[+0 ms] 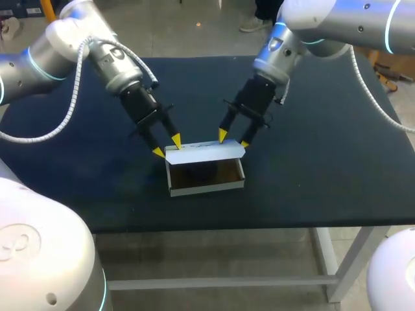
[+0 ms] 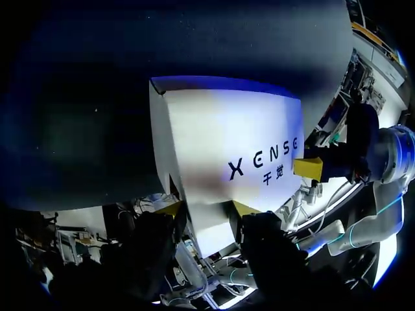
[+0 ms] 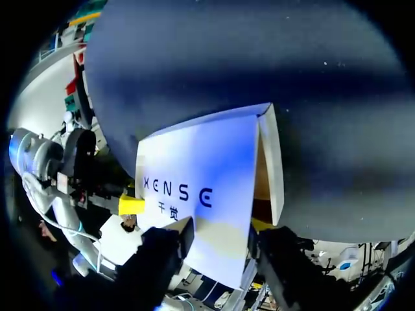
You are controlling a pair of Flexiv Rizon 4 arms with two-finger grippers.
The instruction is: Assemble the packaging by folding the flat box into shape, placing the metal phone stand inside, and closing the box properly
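Basically most of the way there. White cardboard box with a brown inside (image 1: 206,184) is folded into shape and stands open near the front middle of the dark cloth-covered worktop (image 1: 311,162). Dark rounded shape (image 1: 202,172) sits inside, probably the metal phone stand, but too dim to confirm. White printed lid flap (image 1: 204,153) is raised at the back, not yet closed. Left gripper (image 1: 167,146) is part open at the lid's left end, right gripper (image 1: 233,138) at its right end. Remaining: fold the lid down and tuck it in.

A table (image 1: 337,188) with a dark matte top; pale metal legs and crossbar show beneath its front edge.
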